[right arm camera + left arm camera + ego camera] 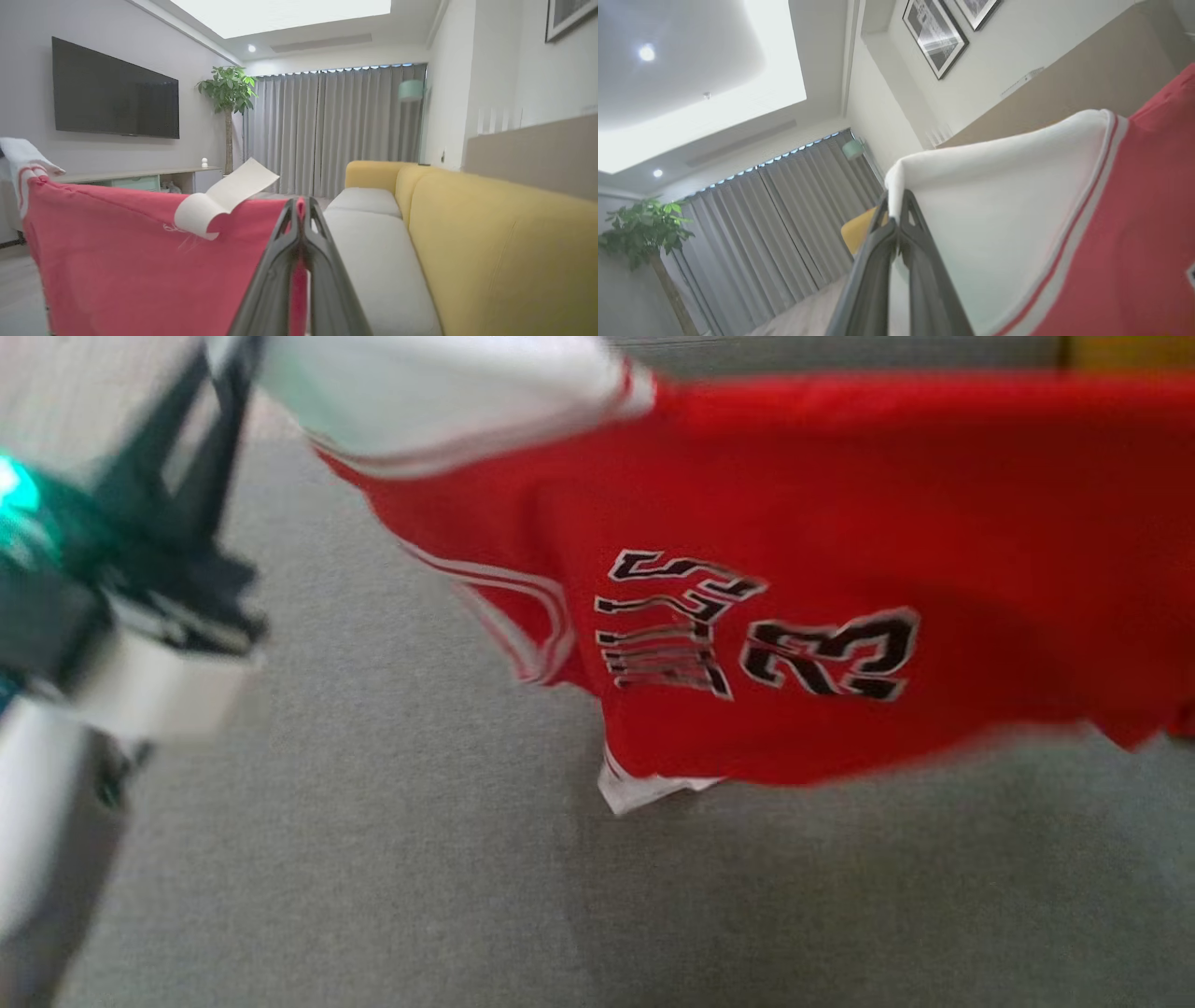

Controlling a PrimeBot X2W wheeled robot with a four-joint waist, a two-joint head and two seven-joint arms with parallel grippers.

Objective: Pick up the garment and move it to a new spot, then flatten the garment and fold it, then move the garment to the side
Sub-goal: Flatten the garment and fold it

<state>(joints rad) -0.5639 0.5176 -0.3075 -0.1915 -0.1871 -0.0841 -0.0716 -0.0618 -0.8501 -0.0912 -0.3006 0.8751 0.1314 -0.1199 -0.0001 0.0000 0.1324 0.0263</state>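
Observation:
The garment [794,523] is a red jersey with a white sleeve, white stripes and black "23" lettering. It hangs stretched out above a grey cushion [373,877]. My left gripper [233,364] at the upper left is shut on the white sleeve; in the left wrist view my left gripper [896,210] pinches the sleeve's [999,196] corner. In the right wrist view my right gripper [299,212] is shut on the top edge of the red cloth [140,270], near a curled white label [224,196]. The head view is blurred.
A yellow sofa back [490,242] runs along the right of the grey seat cushions [373,252]. Across the room are a wall television [112,93], a low cabinet [140,179], a potted plant [229,93] and grey curtains [336,126].

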